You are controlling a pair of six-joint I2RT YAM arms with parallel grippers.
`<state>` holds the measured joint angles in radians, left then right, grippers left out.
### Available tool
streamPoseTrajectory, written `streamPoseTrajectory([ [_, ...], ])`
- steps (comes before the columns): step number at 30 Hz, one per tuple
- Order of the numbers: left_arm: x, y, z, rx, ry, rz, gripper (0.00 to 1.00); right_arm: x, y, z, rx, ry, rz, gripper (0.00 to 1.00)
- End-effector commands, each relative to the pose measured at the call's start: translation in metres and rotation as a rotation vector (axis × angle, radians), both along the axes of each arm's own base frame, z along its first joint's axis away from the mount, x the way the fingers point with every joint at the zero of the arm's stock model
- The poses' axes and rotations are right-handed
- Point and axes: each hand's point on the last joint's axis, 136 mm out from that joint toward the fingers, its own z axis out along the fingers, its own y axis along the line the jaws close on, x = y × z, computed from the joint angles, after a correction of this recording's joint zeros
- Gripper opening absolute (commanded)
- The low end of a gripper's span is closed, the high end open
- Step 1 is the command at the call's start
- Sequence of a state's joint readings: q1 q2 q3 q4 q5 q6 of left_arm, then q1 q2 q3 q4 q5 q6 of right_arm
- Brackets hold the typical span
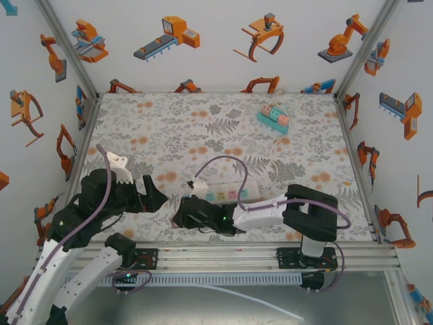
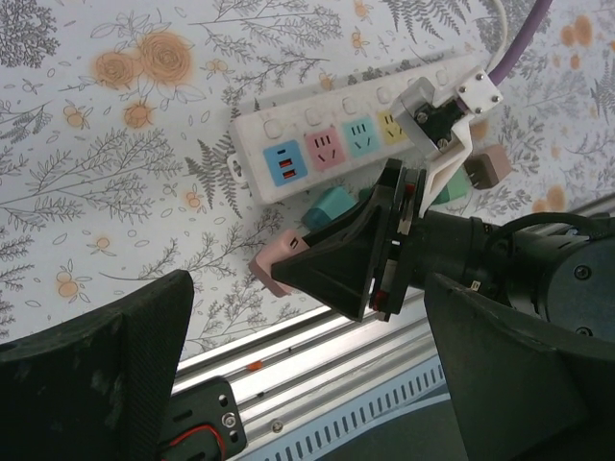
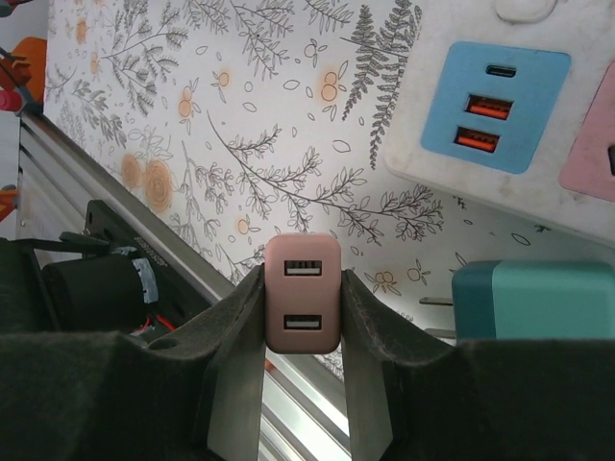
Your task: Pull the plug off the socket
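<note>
Caught between the black fingers of the right gripper [image 3: 302, 279], a pink plug [image 3: 302, 307] shows two silver-grey USB slots. Just beside that gripper is a teal plug [image 3: 533, 300]. Beneath it, the bench [image 3: 192, 115] wears a white cover printed with grey ferns and orange blossoms. Ahead of the gripper, the white socket strip [image 2: 336, 110] carries blue, pink, mint and yellow panels, the blue one with orange ports. A purple cable [image 2: 519, 43] trails behind it. The left gripper [image 1: 157, 196] is black too. The white walls [image 1: 223, 61] bear orange-and-grey robot drawings.
</note>
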<state>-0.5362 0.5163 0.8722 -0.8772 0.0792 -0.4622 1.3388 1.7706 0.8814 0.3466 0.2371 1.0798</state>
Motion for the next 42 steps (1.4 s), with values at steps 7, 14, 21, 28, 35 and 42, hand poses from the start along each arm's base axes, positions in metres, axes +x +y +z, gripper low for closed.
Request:
streamPoseTrajectory([
  [7, -0.003, 0.002, -0.020, 0.011, 0.056, 0.016, 0.97, 0.006, -0.003, -0.005, -0.084, -0.013, -0.032, 0.42],
  [14, -0.003, 0.002, -0.029, 0.008, 0.075, 0.022, 0.97, 0.009, -0.018, 0.006, -0.108, -0.052, -0.044, 0.48],
  [21, 0.000, -0.005, -0.031, 0.006, 0.092, -0.001, 0.97, 0.019, -0.045, 0.036, -0.164, -0.151, -0.075, 0.50],
  [28, 0.015, -0.026, -0.008, -0.047, 0.033, -0.064, 0.97, 0.080, -0.095, 0.099, -0.337, -0.428, -0.084, 0.52],
  [35, 0.029, -0.054, 0.020, -0.092, -0.104, -0.202, 0.97, 0.203, -0.185, 0.143, -0.618, -0.608, -0.103, 0.78],
  [42, 0.039, -0.055, 0.019, -0.026, -0.178, -0.224, 0.97, 0.312, -0.277, 0.128, -0.832, -0.451, -0.028, 0.99],
])
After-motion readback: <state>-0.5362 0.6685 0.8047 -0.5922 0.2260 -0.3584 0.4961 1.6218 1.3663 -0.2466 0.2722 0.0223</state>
